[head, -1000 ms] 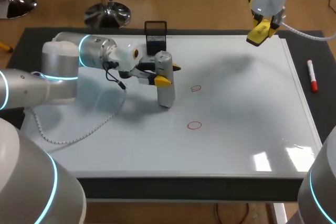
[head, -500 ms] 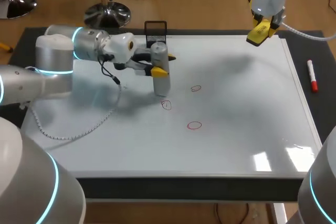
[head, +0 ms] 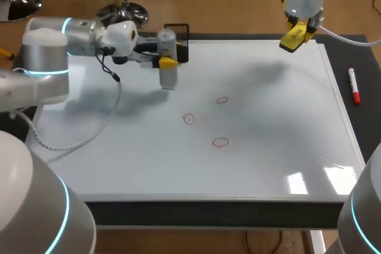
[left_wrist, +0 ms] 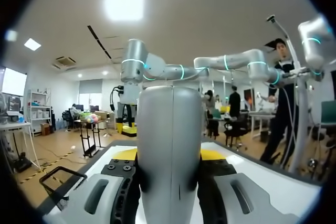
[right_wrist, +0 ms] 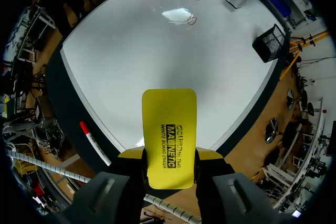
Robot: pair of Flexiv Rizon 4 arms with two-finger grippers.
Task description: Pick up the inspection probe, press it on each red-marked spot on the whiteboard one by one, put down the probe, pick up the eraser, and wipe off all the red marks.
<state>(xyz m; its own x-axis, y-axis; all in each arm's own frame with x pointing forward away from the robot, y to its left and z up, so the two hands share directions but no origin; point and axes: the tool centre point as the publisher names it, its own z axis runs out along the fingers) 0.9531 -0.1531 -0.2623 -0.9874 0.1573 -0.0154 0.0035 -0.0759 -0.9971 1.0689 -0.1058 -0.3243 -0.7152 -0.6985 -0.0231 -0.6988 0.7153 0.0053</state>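
The grey inspection probe (head: 169,77) stands upright in my left gripper (head: 166,56), which is shut on it over the whiteboard's (head: 268,117) back left part. In the left wrist view the probe (left_wrist: 170,129) fills the gap between the fingers of that gripper (left_wrist: 170,157). Three red circles lie on the board: one at the middle (head: 222,100), one left of it (head: 189,119), one nearer the front (head: 220,142). My right gripper (head: 297,31) hangs above the board's back right corner, shut on the yellow eraser (head: 292,40), seen also from its wrist (right_wrist: 169,129).
A black wire basket (head: 180,35) stands at the board's back edge, right behind the probe. A red marker (head: 353,85) lies on the dark mat to the right of the board. From the right wrist the basket (right_wrist: 268,43) and marker (right_wrist: 94,142) also show.
My left arm has carried the probe back and to the left, away from the left red circle, which now shows. The right arm has kept still.
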